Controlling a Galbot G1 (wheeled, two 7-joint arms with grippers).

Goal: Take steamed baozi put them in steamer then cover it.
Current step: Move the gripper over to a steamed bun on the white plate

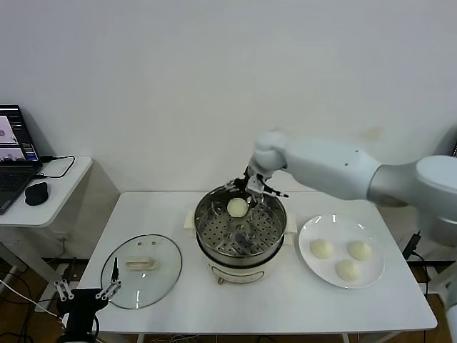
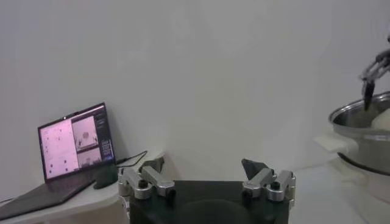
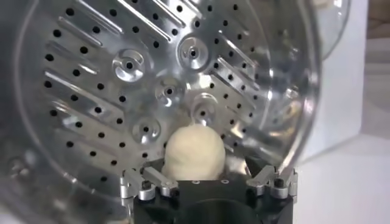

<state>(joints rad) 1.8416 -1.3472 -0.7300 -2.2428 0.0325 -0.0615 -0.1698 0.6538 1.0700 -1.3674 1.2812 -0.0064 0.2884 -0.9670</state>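
Observation:
The steamer (image 1: 214, 251) stands mid-table, its perforated tray (image 3: 128, 61) bare except for one baozi (image 1: 237, 207) at the far side. My right gripper (image 1: 247, 196) hangs over that side of the pot. In the right wrist view the baozi (image 3: 194, 152) lies on the tray between the gripper's (image 3: 204, 165) spread fingers, with a gap showing on one side. Three more baozi (image 1: 348, 269) lie on a white plate (image 1: 308, 230) to the right. The glass cover (image 1: 161, 282) lies flat at the front left. My left gripper (image 1: 86, 291) is held raised, open and empty.
A side table at the left carries a laptop (image 1: 13, 153) and a mouse (image 1: 36, 192); the laptop also shows in the left wrist view (image 2: 76, 140). The steamer's wall (image 2: 365, 140) shows at that view's edge. A white wall runs behind the table.

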